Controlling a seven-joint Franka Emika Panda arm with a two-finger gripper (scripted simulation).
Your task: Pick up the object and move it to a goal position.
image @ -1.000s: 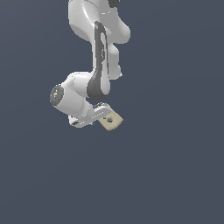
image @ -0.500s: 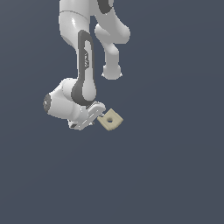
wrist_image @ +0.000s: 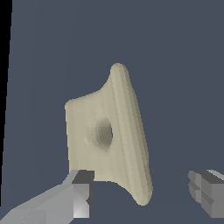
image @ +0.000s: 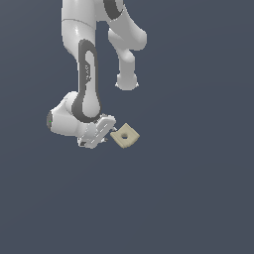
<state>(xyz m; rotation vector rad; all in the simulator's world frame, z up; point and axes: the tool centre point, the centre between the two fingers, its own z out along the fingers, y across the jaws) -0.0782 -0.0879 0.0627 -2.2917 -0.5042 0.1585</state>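
- Two fingers of the gripper (wrist_image: pixel 142 192) stand wide apart in the wrist view, one finger (wrist_image: pixel 78 192) near one edge of the block and the other well clear on the far side; nothing is held.
- Seen from outside, the gripper (image: pixel 101 133) sits just beside the block (image: pixel 124 136), on the exterior view's left of it. Whether a fingertip touches the block's edge I cannot tell; in the wrist view the nearer finger looks close, perhaps grazing it.
- Where it lies: the block rests on the plain dark floor, whose edge shows at the left of the wrist view. It lies flat, turned so one corner points toward the gripper.
- How it should handle, as I judge it: small, so probably light; it looks stiff, like moulded plastic or wood, and not fragile. Its smooth faces and rounded rim could let it slip or twist if pinched near a corner.
- Where to take hold: across two opposite flat sides, fingers centred on the hole line, so the pads meet straight edges and not the curved-in sides. The open span looks about enough for that width.
- Looks: pale beige, with two curved-in sides flaring out to a longer, thick raised ridge, and a small round hole (wrist_image: pixel 104 133) through the middle; edges softly bevelled.
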